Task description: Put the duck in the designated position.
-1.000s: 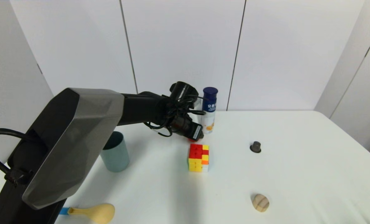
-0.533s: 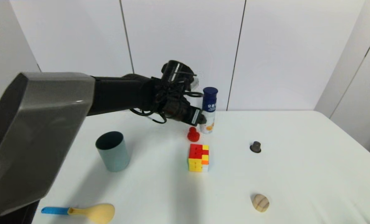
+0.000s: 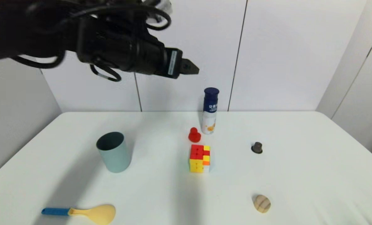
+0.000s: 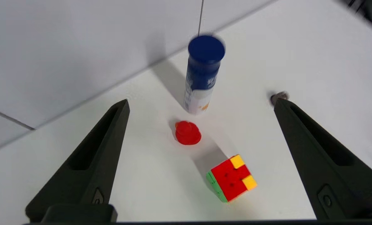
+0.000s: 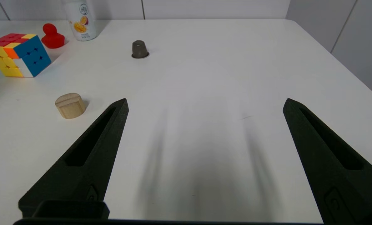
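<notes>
The duck stands free just beside the bottle, between it and the cube. It looks light, stiff and smooth, best pinched across its wider body. The left gripper hangs high above, fingers apart and empty; the right gripper, parked low, is also spread.

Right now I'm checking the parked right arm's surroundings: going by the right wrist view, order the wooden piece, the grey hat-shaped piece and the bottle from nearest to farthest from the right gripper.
1. Wooden piece: nearest the right gripper, toward the robot's left.
2. Grey hat-shaped piece: farther out, mid-table.
3. Bottle: farthest, near the wall, beside the duck.
</notes>
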`<state>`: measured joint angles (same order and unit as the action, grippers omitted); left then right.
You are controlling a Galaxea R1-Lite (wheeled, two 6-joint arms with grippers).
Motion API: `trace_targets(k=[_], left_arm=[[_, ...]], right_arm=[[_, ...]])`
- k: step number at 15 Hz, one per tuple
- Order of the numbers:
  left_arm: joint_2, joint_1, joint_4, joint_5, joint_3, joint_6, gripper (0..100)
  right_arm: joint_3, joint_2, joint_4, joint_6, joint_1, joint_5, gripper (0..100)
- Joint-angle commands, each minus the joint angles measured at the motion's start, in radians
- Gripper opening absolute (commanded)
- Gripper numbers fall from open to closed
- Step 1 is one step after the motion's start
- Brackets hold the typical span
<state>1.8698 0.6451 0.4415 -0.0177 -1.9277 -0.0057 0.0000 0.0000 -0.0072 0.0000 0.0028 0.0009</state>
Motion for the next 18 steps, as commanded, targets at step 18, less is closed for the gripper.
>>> trace_targets(k=[18], left_arm=[[-1.141, -0.509, -0.110, 0.012, 0.934, 0.170, 100]], right_arm=[[0.000, 0.002, 0.000, 0.000, 0.000, 0.001, 100]])
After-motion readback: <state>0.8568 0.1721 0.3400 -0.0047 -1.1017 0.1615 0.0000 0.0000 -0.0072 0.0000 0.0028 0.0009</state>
